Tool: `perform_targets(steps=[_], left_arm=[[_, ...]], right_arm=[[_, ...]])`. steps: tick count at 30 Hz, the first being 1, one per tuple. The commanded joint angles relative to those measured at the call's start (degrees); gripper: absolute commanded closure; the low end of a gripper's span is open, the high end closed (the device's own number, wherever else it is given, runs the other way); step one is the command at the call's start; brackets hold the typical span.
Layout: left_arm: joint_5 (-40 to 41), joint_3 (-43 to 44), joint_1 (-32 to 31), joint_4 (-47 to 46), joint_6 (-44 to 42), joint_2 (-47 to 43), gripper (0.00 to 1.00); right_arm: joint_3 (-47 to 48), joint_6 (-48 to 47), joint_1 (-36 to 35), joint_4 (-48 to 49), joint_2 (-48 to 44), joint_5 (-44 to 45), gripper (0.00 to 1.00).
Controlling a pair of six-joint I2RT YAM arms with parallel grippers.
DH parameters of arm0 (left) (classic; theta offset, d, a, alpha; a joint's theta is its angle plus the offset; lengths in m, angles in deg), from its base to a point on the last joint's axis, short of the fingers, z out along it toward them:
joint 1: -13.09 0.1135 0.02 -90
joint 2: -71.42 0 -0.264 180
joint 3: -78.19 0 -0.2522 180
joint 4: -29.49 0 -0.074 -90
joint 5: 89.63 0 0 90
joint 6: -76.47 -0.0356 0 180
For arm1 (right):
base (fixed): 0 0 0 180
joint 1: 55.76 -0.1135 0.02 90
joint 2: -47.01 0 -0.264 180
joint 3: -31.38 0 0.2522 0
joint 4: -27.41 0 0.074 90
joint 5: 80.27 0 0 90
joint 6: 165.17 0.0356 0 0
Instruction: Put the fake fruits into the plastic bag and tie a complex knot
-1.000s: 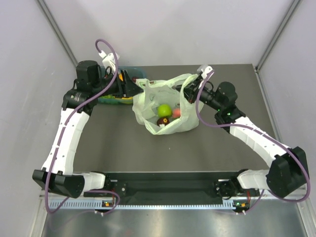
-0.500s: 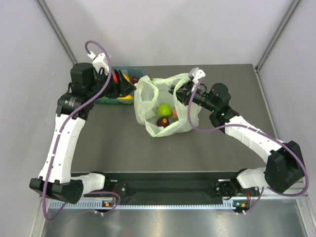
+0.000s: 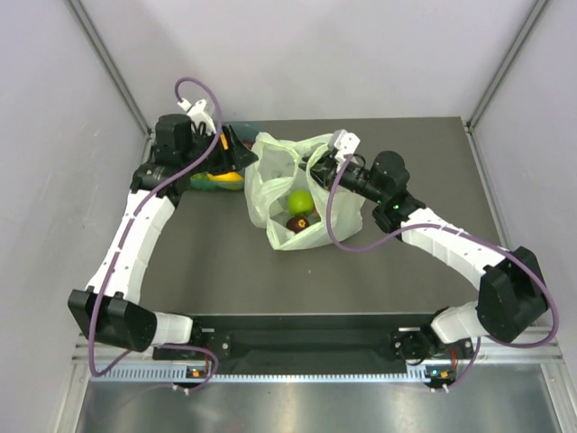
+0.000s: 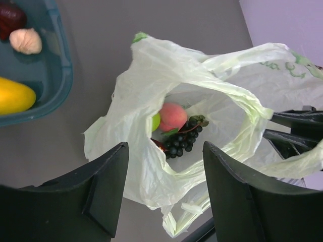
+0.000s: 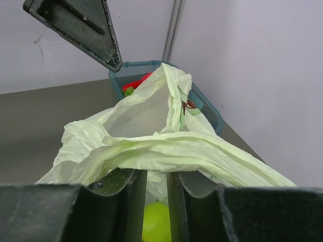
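Observation:
The pale green plastic bag [image 3: 290, 185] lies mid-table with its mouth up. Inside it are fake fruits: a green apple [image 3: 300, 200], a pink peach [image 4: 173, 115] and dark grapes [image 4: 182, 140]. My left gripper [image 3: 242, 155] hovers open at the bag's left edge, its wide-spread jaws framing the bag [image 4: 151, 166] with nothing between them. My right gripper [image 3: 317, 167] is at the bag's right handle. Its jaws [image 5: 156, 174] stand narrowly open, and a handle strip [image 5: 166, 154] lies draped across the fingertips. The apple [image 5: 155, 222] shows through the gap.
A teal tub [image 3: 209, 183] sits left of the bag, partly under my left arm. It holds a yellow mango [image 4: 15, 96], a pale bulb-shaped piece [image 4: 25, 41] and a dark red piece [image 4: 10, 15]. Grey walls close in the table's back and sides.
My right gripper has moved left, carrying the bag's right handle toward the middle, and its jaws have parted slightly. My left gripper has shifted closer to the bag's left edge.

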Motion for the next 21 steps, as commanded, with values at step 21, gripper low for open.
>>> perform_targets(steps=[21], left_arm=[[12.1,8.6,-21.6,5.2,-27.6,3.3,0.24]], right_arm=[[2.5,-0.6,0.2,3.0,-1.2,0.4,0.79]])
